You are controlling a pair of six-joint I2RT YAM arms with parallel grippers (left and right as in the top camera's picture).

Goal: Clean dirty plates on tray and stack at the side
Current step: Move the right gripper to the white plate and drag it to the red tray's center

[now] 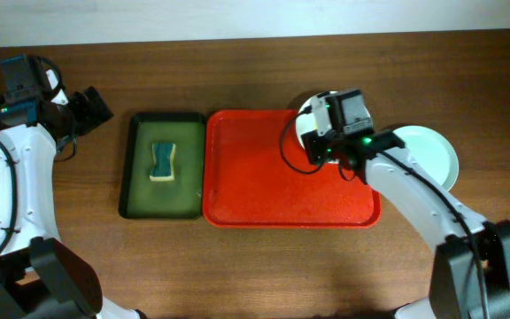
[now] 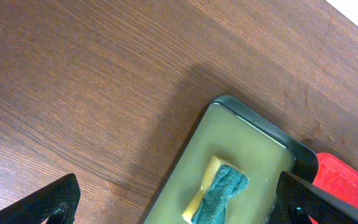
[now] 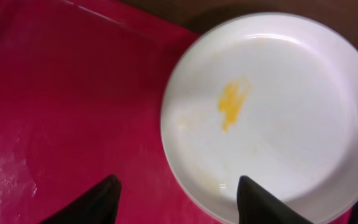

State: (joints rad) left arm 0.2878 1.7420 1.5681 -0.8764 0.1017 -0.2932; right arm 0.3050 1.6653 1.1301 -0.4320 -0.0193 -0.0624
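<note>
A white plate with a yellow smear lies in the far right corner of the red tray. In the overhead view only a sliver of it shows under my right arm. My right gripper is open just above the plate's left rim, one finger over the red tray and one over the plate. A pale green plate lies on the table right of the tray. The blue plate does not show. My left gripper is open and empty, up at the far left.
A dark green tray lies left of the red tray and holds a yellow and green sponge. The left wrist view shows this tray and the sponge below the open fingers. Bare wood table lies all round.
</note>
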